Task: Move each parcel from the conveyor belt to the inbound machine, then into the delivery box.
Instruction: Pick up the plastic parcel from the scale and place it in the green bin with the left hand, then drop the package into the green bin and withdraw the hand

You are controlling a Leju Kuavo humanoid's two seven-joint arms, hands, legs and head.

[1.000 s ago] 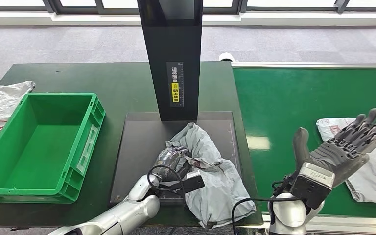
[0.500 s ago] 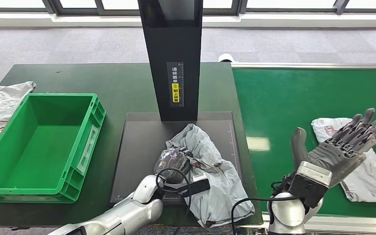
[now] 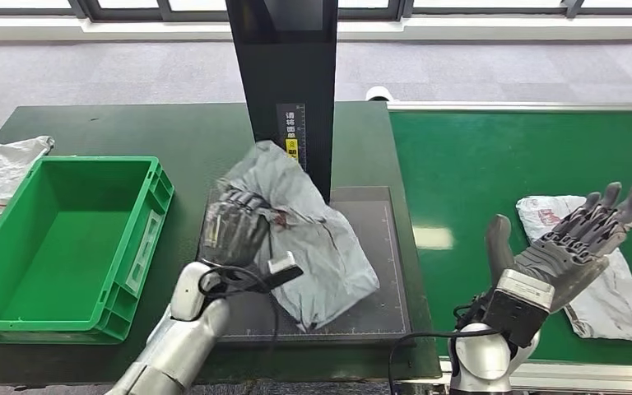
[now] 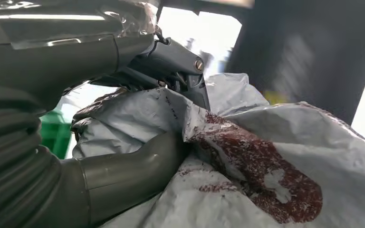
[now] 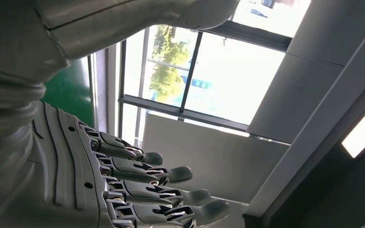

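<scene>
The left hand point(image 3: 232, 229) is gripping one grey poly-bag parcel point(image 3: 313, 247), its fingers point(image 4: 138, 164) closing round a bunched fold, and is holding it half-raised over the inbound machine's dark scan plate point(image 3: 378, 247), probably so it can be carried to the single green delivery box point(image 3: 16, 309) standing just beside on the worktop point(image 3: 132, 132). The right hand point(image 3: 580, 243) is hovering palm-up with fingers spread, holding nothing, above the conveyor belt point(image 3: 494, 164), likely readying for the second parcel, a white one point(image 3: 617, 300), lying there. One parcel in all is waiting.
</scene>
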